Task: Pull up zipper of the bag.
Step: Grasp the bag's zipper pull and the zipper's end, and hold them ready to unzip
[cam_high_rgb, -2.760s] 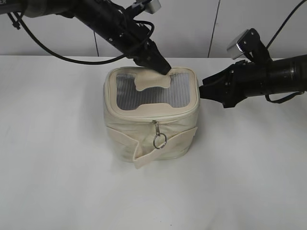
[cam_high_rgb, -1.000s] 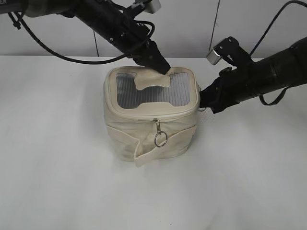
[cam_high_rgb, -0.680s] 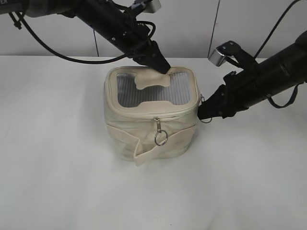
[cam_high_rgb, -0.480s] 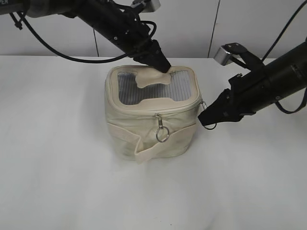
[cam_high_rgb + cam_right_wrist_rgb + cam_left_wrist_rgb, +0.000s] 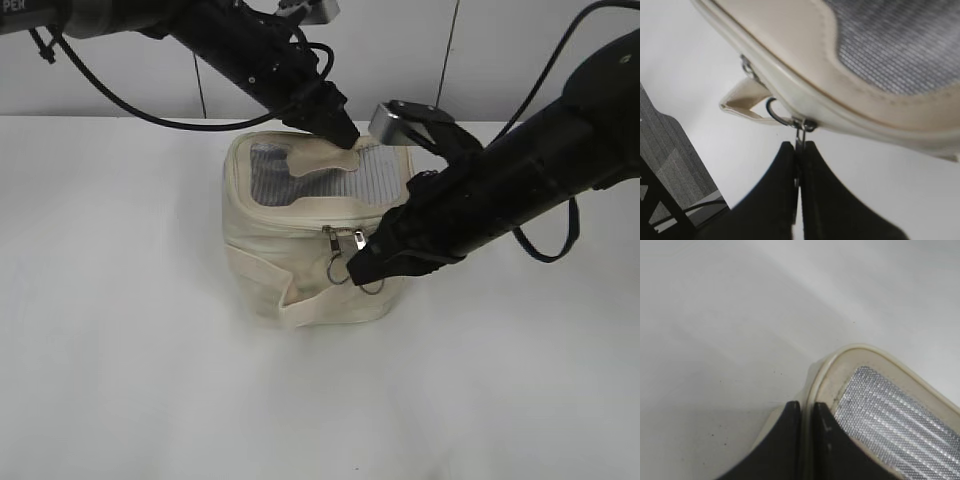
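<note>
The cream bag (image 5: 300,290) stands mid-table, its grey ribbed top panel (image 5: 370,178) tilted towards the front. My left gripper (image 5: 345,138) is shut on the bag's back top rim; the left wrist view shows its fingers (image 5: 827,440) pinching that rim (image 5: 855,360). My right gripper (image 5: 362,270) is at the bag's front, shut on the pull of one slider (image 5: 802,123) of the zipper (image 5: 285,228). That slider (image 5: 357,241) sits right beside the other slider (image 5: 331,238), whose ring (image 5: 337,270) hangs free. My right arm hides the bag's right side.
The bag's wide strap (image 5: 320,310) sticks out at the front bottom, and its looped end shows in the right wrist view (image 5: 742,100). Black cables (image 5: 120,105) trail behind both arms. A grey wall stands behind the white table (image 5: 120,350).
My right gripper has swung from the bag's right side round to its front, dragging a slider along the track to the front slider. The bag shifted and tilted slightly. My left gripper stayed put.
</note>
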Action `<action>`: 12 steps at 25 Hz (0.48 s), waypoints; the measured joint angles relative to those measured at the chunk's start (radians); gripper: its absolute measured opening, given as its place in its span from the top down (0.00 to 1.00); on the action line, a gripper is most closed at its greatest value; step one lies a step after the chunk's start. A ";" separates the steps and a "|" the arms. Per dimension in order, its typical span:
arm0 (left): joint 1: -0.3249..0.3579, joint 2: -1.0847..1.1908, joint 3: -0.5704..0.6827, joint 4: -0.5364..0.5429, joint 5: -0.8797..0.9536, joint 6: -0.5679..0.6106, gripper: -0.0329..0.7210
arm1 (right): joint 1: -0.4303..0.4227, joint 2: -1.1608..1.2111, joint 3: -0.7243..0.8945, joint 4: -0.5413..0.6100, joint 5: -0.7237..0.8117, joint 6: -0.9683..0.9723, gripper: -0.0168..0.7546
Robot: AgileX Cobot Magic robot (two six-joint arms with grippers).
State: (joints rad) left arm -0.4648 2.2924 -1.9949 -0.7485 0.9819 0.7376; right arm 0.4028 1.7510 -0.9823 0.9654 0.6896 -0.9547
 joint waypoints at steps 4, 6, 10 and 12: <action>-0.007 0.000 0.000 0.007 -0.006 0.000 0.91 | 0.108 0.000 0.002 0.032 -0.105 0.043 0.96; -0.007 -0.002 0.000 0.008 -0.006 0.000 0.91 | 0.139 0.000 0.002 0.043 -0.148 0.051 0.96; -0.009 -0.002 0.000 0.008 -0.008 0.000 0.87 | 0.138 0.000 0.005 0.054 -0.144 0.070 0.88; -0.009 -0.002 0.000 -0.002 -0.027 -0.004 0.74 | 0.119 0.000 0.005 0.045 -0.106 0.085 0.68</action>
State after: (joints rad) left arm -0.4737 2.2909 -1.9949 -0.7503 0.9545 0.7333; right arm 0.5216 1.7510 -0.9774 1.0104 0.5839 -0.8698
